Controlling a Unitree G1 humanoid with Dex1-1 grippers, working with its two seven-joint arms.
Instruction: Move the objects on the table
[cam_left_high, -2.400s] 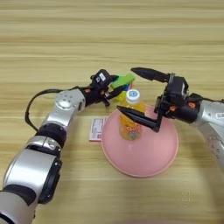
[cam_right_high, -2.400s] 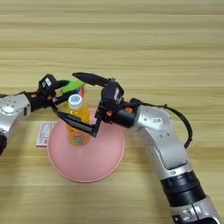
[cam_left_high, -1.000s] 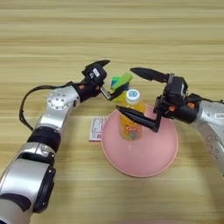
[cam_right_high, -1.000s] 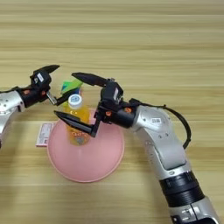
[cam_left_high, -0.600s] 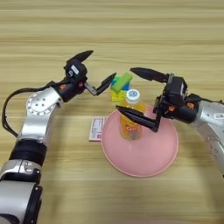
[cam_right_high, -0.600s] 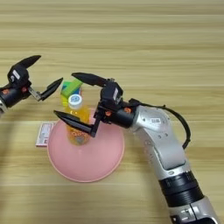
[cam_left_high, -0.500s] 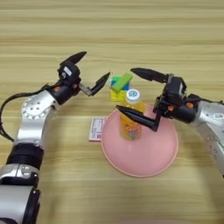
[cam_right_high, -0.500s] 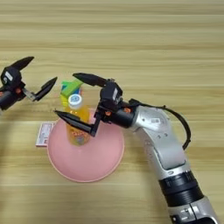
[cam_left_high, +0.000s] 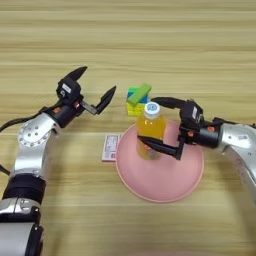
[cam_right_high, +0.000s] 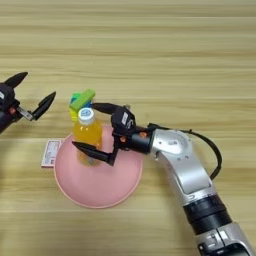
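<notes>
Showing only in right eye view: right arm's elbow (cam_right_high: 192, 172).

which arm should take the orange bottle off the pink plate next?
Right. The right gripper is open with its fingers either side of the orange bottle on the pink plate. The left gripper is open, off to the left.

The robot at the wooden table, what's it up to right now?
An orange-drink bottle stands upright on a pink plate. The right hand is spread open around the bottle, one finger near the cap and one low by its base, not closed on it. The left hand is open in the air, left of a puzzle cube with a lime-green block lying tilted on top. A small pink card lies beside the plate.
</notes>
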